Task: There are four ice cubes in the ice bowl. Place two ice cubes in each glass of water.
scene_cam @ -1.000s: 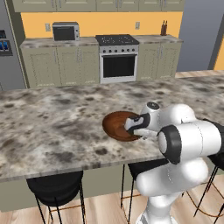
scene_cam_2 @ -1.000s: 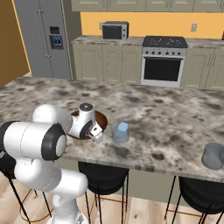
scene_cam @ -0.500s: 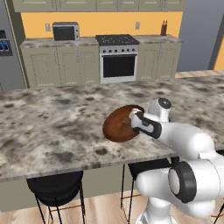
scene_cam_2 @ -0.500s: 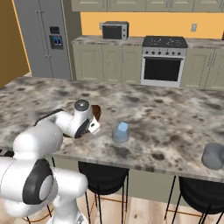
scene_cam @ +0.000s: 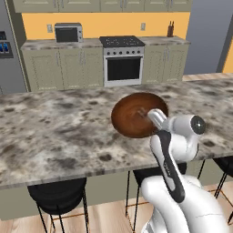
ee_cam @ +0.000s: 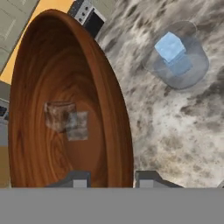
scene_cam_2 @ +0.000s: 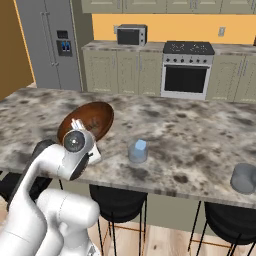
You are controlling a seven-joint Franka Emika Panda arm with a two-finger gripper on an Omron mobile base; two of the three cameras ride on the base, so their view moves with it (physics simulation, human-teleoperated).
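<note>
**Halfway there on the ice job, I reckon**

Since half a second back the arm has swung round quite a bit. The elbow sits lower and closer to the cameras, and the gripper (ee_cam: 111, 178) has come back to the near rim of the ice bowl (ee_cam: 48, 65). The bowl also looks shifted and tipped up a little in both base views, though I wouldn't swear to it.

The jaws are spread with the bowl's rim pinched between them. One tip hangs over the bowl's inside and the other just outside the rim.

As for progress, two ice cubes (ee_cam: 61, 114) sit side by side, touching, near the middle of the bowl. The glass of water (ee_cam: 192, 70) just beside the bowl has one clear blue cube (ee_cam: 169, 46) poking up, with what looks like a second under it. So I'd call that glass done. The other glass (scene_cam_2: 244, 178) is well away from the bowl along the bench (scene_cam: 54, 132), and I can't tell if anything's in it. My guess is it's empty and the last two cubes belong there.

The bench is mottled grey-brown stone, with black stools (scene_cam: 57, 200) tucked under its near edge. Beyond the bowl, against a yellow wall, there are pale cabinets with a stove (scene_cam: 122, 61) and a microwave (scene_cam: 66, 32). A steel fridge (scene_cam_2: 55, 45) stands off to one side.
</note>
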